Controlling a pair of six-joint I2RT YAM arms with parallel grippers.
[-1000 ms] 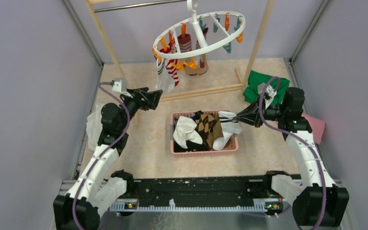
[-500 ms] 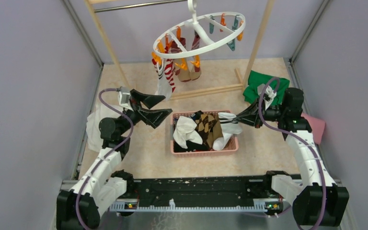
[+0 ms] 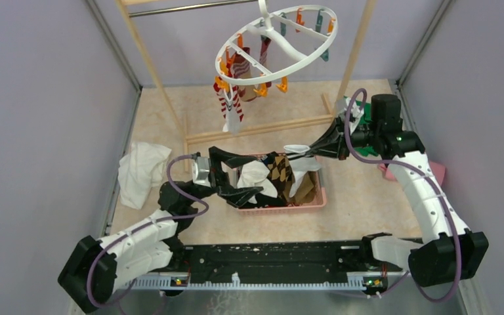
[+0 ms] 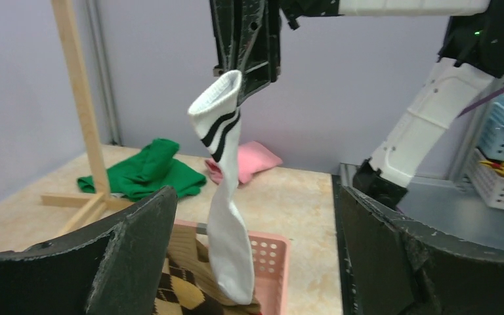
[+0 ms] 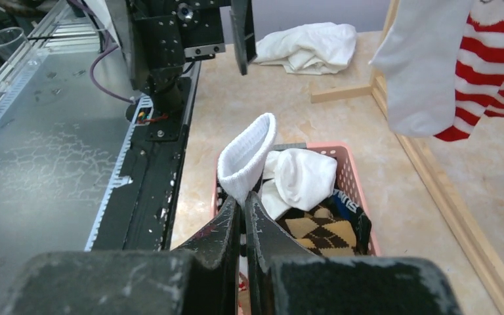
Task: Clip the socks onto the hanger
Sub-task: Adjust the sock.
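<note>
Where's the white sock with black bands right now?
Left wrist view, centre: the white sock with black bands hangs by its cuff from the right arm's fingers, toe over the pink plastic basket.

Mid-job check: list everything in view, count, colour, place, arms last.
hanger: one, white ring, orange and teal pegs, tilted on the rack
hung socks: at least three, red-and-white striped, white with black bands, tan-and-maroon, at the ring's left
banded sock: one more, white with black bands, dangling over the basket
basket: one, pink, mid-table, holding a white sock and a brown argyle sock
rack: one, wood, far end
cloths: three, green cloth and pink cloth right, white cloth left
left claw: black, open, at the basket's left edge
right claw: black, shut on the banded sock
</note>
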